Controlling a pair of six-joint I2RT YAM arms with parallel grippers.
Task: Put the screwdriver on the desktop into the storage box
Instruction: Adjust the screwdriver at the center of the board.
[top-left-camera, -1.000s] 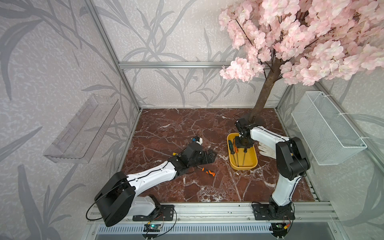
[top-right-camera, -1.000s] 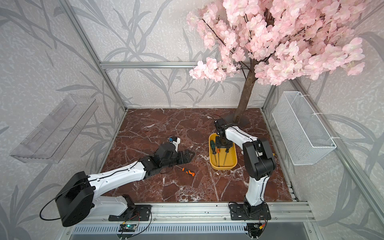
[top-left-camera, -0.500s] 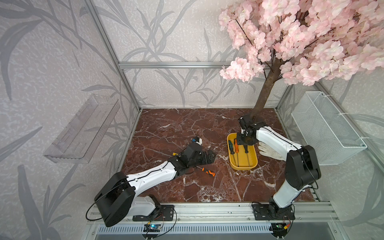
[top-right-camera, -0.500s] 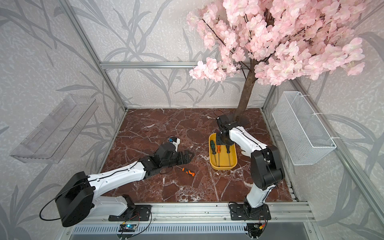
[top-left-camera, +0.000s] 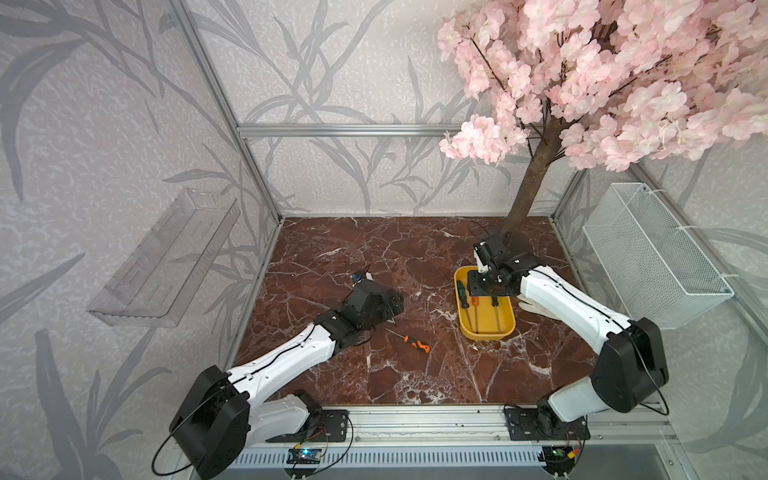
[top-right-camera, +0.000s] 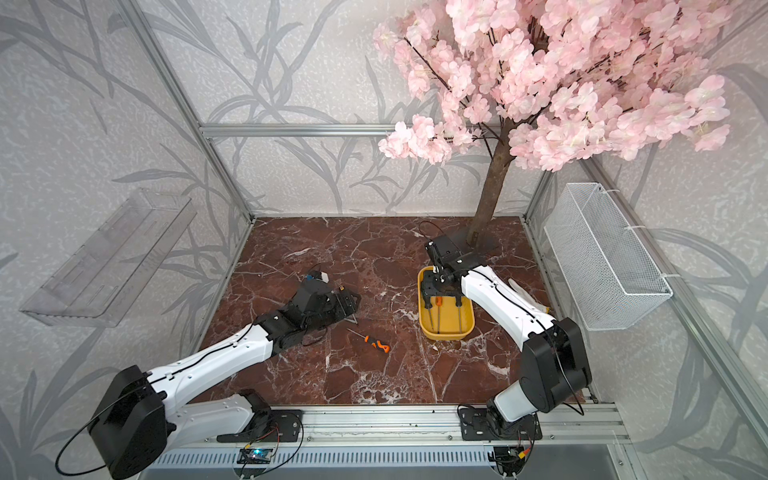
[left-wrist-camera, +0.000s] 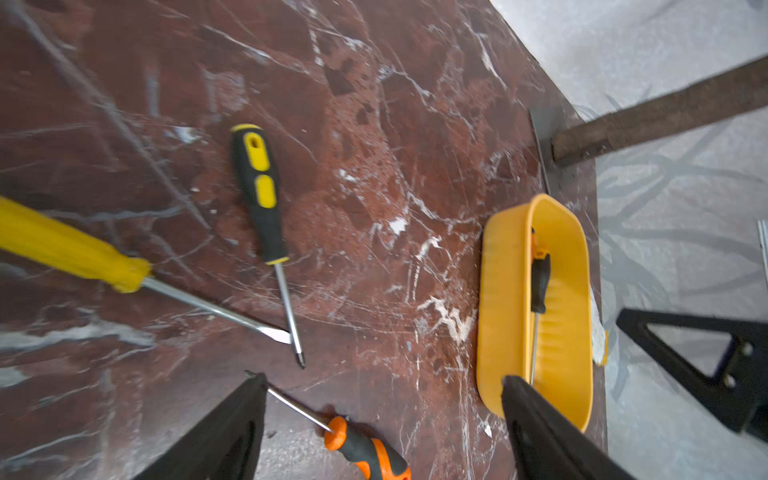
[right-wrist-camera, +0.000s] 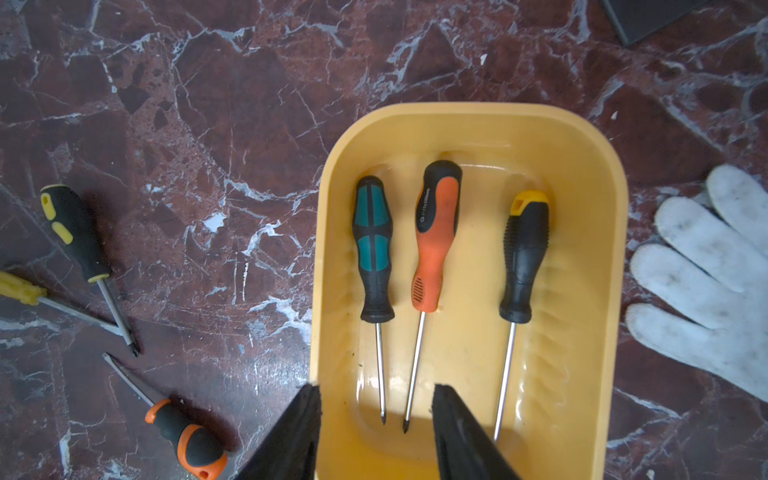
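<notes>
The orange screwdriver (top-left-camera: 415, 344) lies flat on the desktop (top-left-camera: 374, 257), apart from the box (top-left-camera: 486, 329). Near it lie a black-yellow screwdriver (left-wrist-camera: 259, 195) and a yellow screwdriver (left-wrist-camera: 70, 249), their tips touching. Inside the box, three screwdrivers (right-wrist-camera: 436, 237) lie side by side. The left gripper (left-wrist-camera: 382, 379) hovers near the orange one, jaws wide and empty. The right gripper (right-wrist-camera: 376, 388) hangs over the box, jaws parted, gripping nothing. A glove (right-wrist-camera: 706, 257) lies beside the box.

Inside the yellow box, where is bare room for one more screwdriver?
Free: the storage box floor between the orange-handled screwdriver and the black-handled screwdriver; also a strip beyond the latter. Crowded: the green-handled screwdriver lies close beside the orange-handled one.
</notes>
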